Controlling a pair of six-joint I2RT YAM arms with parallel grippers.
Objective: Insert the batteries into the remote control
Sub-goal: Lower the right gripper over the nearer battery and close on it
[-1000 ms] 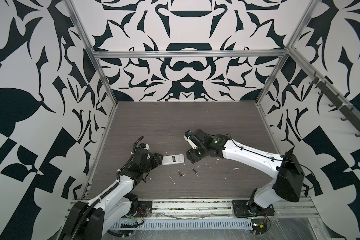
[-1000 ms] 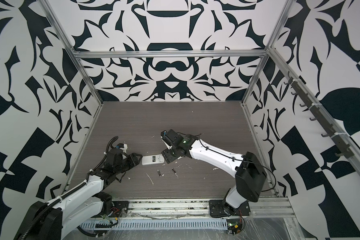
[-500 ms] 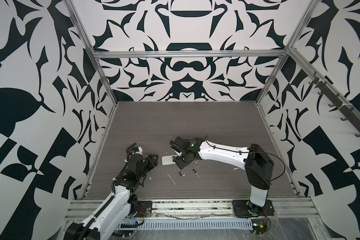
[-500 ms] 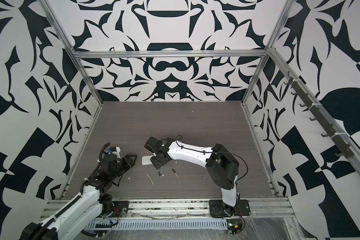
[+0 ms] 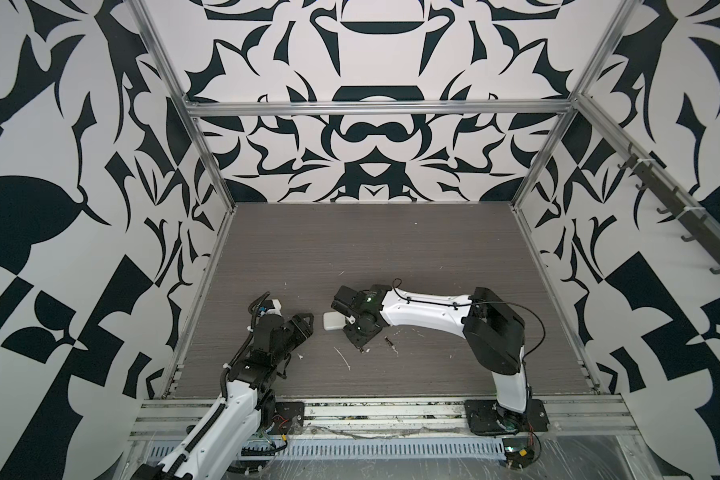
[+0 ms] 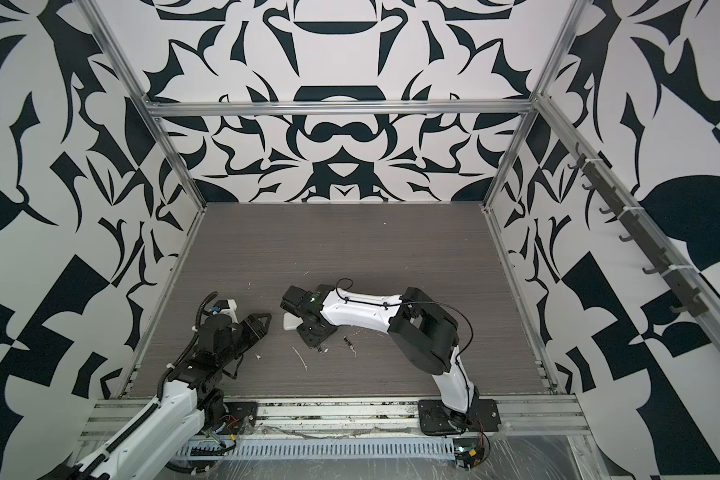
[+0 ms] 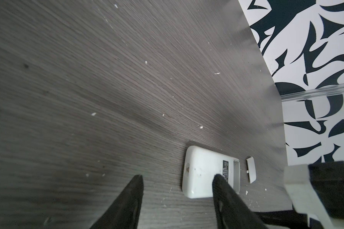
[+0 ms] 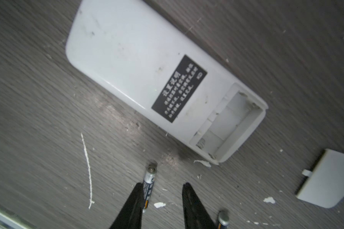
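On the table [image 5: 391, 249], the remote control [image 8: 139, 65] lay back-up. At its nine o'clock in a top view, the left gripper [image 5: 308, 325] gaped empty. The right gripper [image 8: 163, 185] was closing, one battery [image 8: 149, 184] just inside a finger, the second battery [image 8: 223, 219] outside.

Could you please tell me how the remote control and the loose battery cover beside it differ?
The remote control is long and large; the battery cover is a small plate. The remote control bears a black label; the battery cover is plain, with a small tab. The remote control has an open, empty battery compartment; the battery cover shows no recess. Both are white and lie flat on the table, not touching.
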